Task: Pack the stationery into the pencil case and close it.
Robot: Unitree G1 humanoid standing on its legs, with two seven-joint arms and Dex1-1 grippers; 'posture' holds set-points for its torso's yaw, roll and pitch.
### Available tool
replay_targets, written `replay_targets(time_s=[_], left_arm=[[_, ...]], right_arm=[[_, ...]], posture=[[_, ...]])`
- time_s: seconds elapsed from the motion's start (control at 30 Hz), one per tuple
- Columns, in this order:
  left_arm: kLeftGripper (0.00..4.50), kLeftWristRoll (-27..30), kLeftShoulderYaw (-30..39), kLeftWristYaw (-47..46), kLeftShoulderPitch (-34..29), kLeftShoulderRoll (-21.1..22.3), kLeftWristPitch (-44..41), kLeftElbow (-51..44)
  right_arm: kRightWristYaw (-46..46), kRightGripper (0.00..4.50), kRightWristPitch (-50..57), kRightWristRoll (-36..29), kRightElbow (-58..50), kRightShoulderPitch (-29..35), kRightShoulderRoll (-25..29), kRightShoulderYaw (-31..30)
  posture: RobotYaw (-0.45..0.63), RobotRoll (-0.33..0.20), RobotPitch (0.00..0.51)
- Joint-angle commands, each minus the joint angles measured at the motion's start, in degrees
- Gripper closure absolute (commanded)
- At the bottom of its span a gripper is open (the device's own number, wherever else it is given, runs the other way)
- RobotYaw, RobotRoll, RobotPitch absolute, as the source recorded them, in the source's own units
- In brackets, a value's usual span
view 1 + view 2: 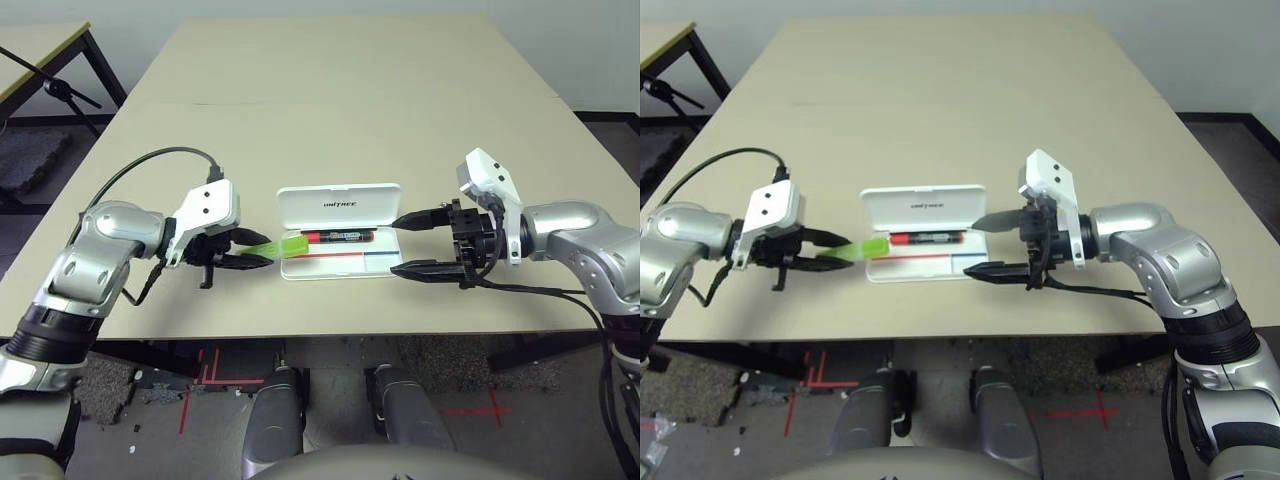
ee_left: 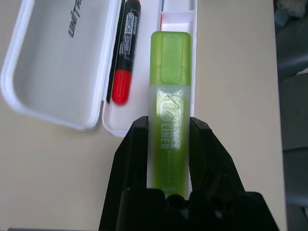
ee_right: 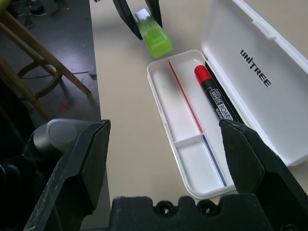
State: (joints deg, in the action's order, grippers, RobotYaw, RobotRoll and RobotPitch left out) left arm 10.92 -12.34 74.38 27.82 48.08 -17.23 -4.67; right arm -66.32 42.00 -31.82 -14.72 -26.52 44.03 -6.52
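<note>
**Green highlighter heading for the open case**

Light-green plastic is sitting pinched between the left gripper's (image 2: 168, 144) two black fingers: the flat green highlighter (image 1: 281, 248) is being held by its pale body, its brighter cap end sticking out beyond the fingertips and hanging just over the near end of the pencil case (image 1: 345, 268). The white case is lying open on the table (image 1: 350, 90), lid folded back flat. The red marker (image 1: 338, 237) is already resting in the tray, along the hinge side, just beside the green cap's tip.

The right gripper (image 1: 412, 243) is waiting at the case's other end with its fingers spread wide and nothing between them, one fingertip over the far rim and one over the near rim.

To my eye the step in hand is laying the highlighter into the long front compartment, on the other side of the red-and-blue divider from the marker. It is looking well lined up with the tray's length already; I'd want it carried further past the end wall, lowered until flat, and only then released, so the cap isn't catching the rim or riding up on the marker.
</note>
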Motion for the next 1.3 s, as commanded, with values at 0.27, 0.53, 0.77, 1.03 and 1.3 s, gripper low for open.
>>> replay_targets(time_s=[0.27,0.53,0.77,1.03,1.3], left_arm=[[3.42,-5.5,-8.5,-2.1,7.2,-7.9,-2.2,2.1],[3.42,-8.0,-12.8,-1.3,7.6,-11.3,-1.4,4.4],[3.42,-8.9,-13.2,-1.8,7.1,-11.7,-1.2,5.4],[3.42,-9.8,-13.2,-2.6,7.0,-11.9,-1.4,5.5],[0.83,-10.1,-12.9,-2.4,6.5,-10.9,-2.2,4.4]], right_arm=[[-1.1,0.00,-3.2,3.4,3.4,0.7,3.9,0.2],[-0.5,0.00,-3.7,3.9,3.9,1.1,3.9,0.4],[-0.3,0.00,-3.5,4.0,3.2,1.8,3.9,0.8],[0.7,0.00,-4.1,4.6,3.4,1.8,3.3,0.9],[1.4,0.00,-4.8,5.3,4.2,1.2,2.4,0.5]], posture=[[-0.09,0.000,0.103],[-0.11,0.000,0.102],[-0.12,0.000,0.104],[-0.12,0.000,0.109],[-0.11,0.000,0.108]])
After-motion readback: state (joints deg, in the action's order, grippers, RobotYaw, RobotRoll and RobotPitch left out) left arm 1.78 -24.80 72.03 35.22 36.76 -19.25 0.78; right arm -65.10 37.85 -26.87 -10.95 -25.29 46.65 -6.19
